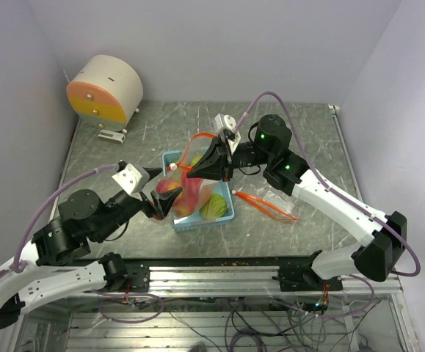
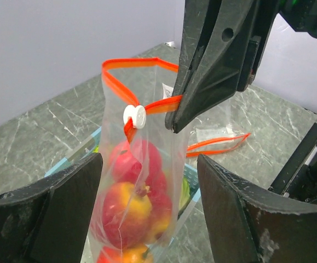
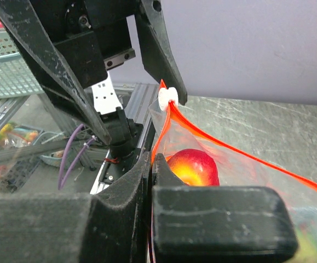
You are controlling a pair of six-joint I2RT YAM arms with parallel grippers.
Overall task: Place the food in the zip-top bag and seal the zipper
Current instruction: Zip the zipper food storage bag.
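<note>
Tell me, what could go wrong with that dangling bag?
The right claw pinches only the zipper; the zip-top bag, loaded with red fruits, could slip and spill. The mouth gapes past the white slider, so the open left claw might fumble sealing it. A green fruit in the basket could get left out.

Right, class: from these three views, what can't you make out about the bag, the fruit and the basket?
1. Fruit count in the zip-top bag: left wrist view's bottom edge cuts it off; top view too small.
2. What is in the basket: top view, the bag and right fingers cover it.
3. The zipper beyond its slider: left wrist view, the right fingers hide it.
</note>
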